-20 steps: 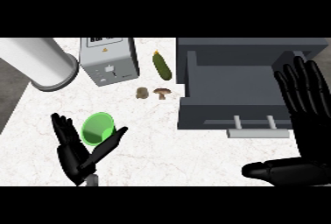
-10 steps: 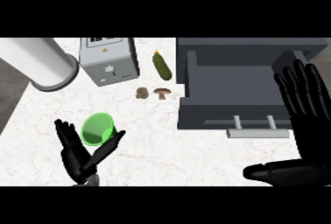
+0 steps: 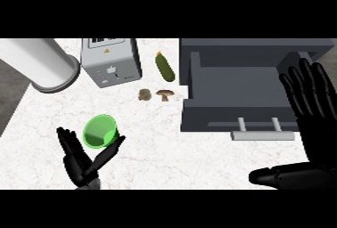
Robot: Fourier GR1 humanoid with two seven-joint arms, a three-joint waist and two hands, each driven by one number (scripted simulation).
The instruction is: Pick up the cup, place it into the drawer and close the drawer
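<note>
The green cup stands upright on the white counter, its mouth facing up toward me. My left hand rises from the lower edge just below it, open, with straight fingers left of the cup and the thumb at its lower right. Whether they touch the cup is unclear. The grey drawer stands pulled open at the right, its pale handle at the front. My right hand is open, fingers up, over the drawer's right side.
A large white cylinder stands at the back left. A grey box appliance stands beside it. A green zucchini, a mushroom and a small brown lump sit just left of the drawer.
My left hand has slid down toward the lower edge while the cup has stayed almost in place. The right hand has barely shifted.
</note>
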